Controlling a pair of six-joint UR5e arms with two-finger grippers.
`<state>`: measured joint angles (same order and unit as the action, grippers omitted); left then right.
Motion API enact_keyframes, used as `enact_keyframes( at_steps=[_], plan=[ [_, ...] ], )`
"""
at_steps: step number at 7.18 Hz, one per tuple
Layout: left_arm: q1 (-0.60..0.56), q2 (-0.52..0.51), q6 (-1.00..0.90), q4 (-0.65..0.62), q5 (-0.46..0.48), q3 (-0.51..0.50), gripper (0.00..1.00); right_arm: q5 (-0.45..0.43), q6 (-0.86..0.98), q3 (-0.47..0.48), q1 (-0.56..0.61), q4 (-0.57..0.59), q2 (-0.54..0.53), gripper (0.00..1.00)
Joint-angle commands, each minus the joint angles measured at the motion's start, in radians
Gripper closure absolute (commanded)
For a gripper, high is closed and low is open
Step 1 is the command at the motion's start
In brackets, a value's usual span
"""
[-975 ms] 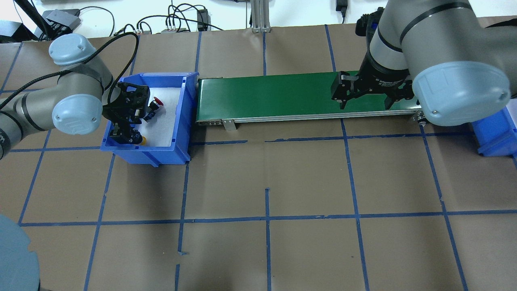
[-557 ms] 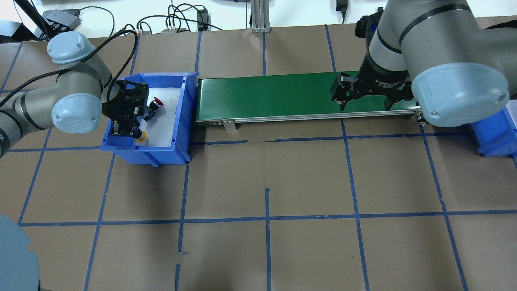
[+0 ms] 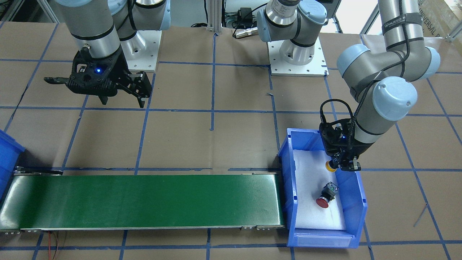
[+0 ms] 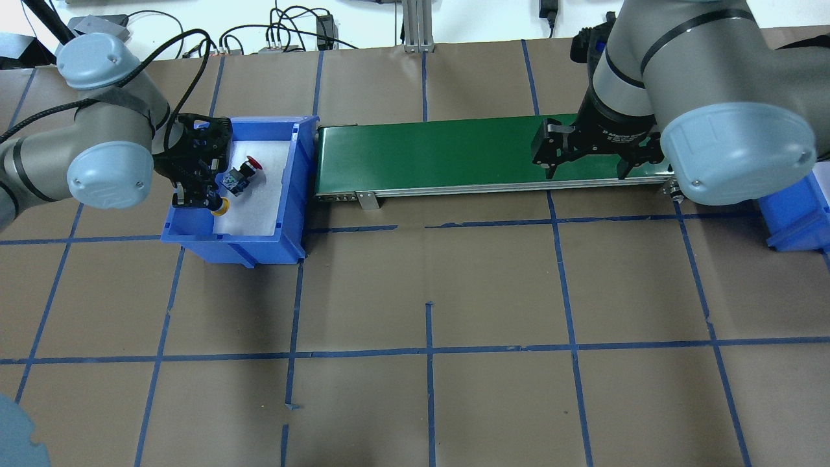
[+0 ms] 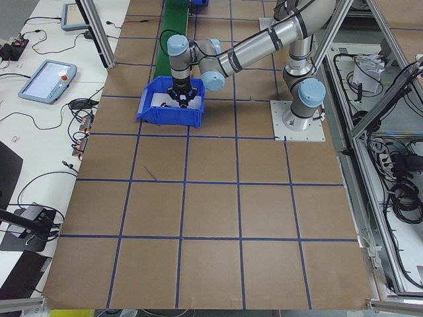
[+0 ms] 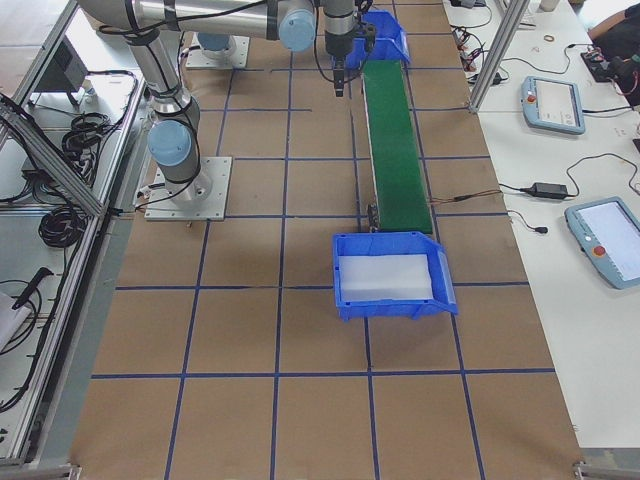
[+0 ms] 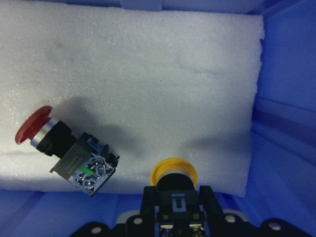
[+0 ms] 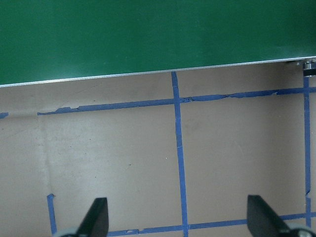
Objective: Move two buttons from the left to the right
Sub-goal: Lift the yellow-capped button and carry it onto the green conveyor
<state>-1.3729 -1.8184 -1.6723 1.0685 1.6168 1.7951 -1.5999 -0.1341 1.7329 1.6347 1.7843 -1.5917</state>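
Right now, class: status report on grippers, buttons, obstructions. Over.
Left gripper shut on yellow button, inside blue bin. Right gripper open, by green conveyor belt. Red button lying on foam. Belt clear.

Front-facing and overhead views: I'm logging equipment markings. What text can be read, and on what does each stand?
"WANJEED" (first letter unsure): black strap round the left arm.
"UNIVERSAL": brown box at the front-facing view's top right; the rest is cut off.
"2F Adaptive": black collar of the right arm; the rest is blurred.
Red button, yellow button: nothing readable.
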Motion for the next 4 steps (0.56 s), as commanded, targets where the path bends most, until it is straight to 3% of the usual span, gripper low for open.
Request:
enact_keyframes(
  at_steps=[1,4],
  plan=[
    [-0.070,0.054,0.175,0.106,-0.002,-0.090,0.78,-0.003,0.004,-0.003,-0.006,0.000,0.001,0.00],
    [-0.236,0.027,0.394,0.139,-0.006,-0.190,0.78,-0.006,0.001,0.007,-0.001,-0.002,0.002,0.00]
  ],
)
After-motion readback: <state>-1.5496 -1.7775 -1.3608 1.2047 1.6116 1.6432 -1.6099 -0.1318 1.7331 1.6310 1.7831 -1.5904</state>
